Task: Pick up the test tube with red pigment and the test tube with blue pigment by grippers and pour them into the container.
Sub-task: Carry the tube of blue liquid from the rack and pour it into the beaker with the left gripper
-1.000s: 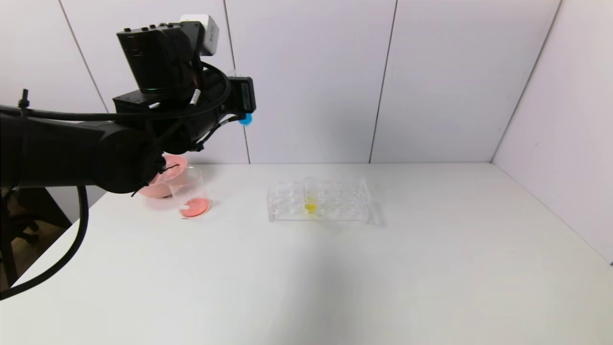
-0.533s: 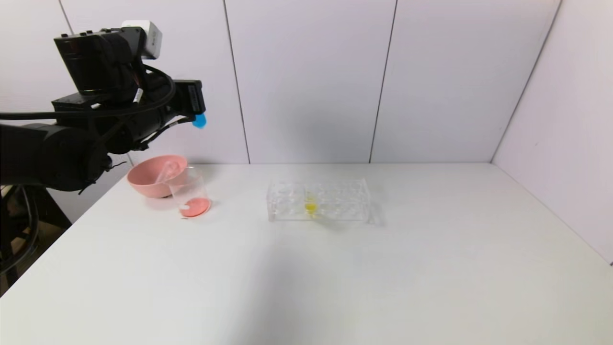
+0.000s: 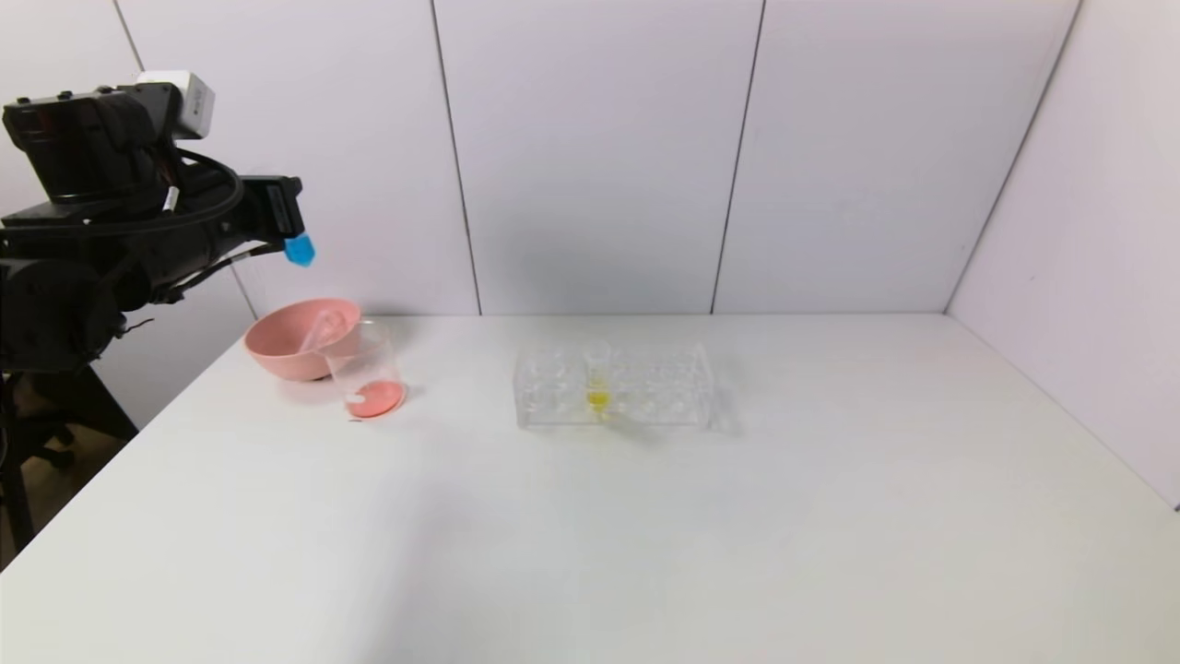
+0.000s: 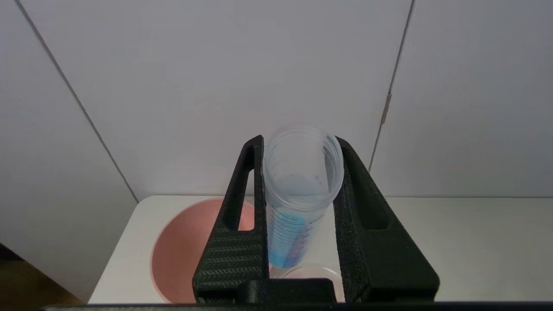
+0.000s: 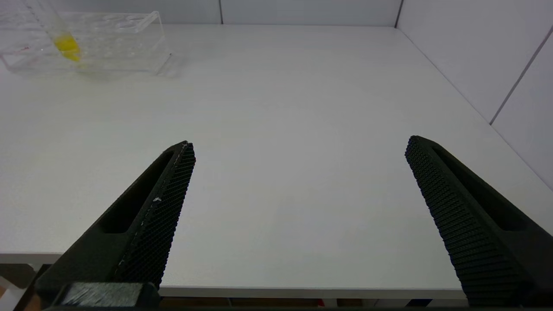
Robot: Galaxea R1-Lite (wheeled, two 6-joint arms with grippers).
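My left gripper [image 3: 286,217] is high at the far left, above and left of the container, shut on the test tube with blue pigment [image 3: 300,250]. In the left wrist view the fingers [image 4: 242,224] clamp this tube [image 4: 302,172], mouth toward the camera, blue liquid at its lower end. The container [image 3: 367,373], a clear beaker, stands on the table with red-orange liquid at its bottom; its rim shows below the tube [image 4: 311,276]. A clear tube [image 3: 323,327] leans in the pink bowl; no red liquid shows in it. My right gripper [image 5: 300,142] is open and empty over the table's front edge.
A pink bowl [image 3: 286,346] stands just behind the container at the table's back left corner. A clear tube rack [image 3: 645,392] at mid-table holds a tube with yellow liquid [image 3: 597,387]; both show in the right wrist view [image 5: 121,43]. White walls close the back and right.
My left gripper has swung left and slightly down with the blue tube, from above mid-left of the table to the far left edge. The bowl and container are now uncovered.
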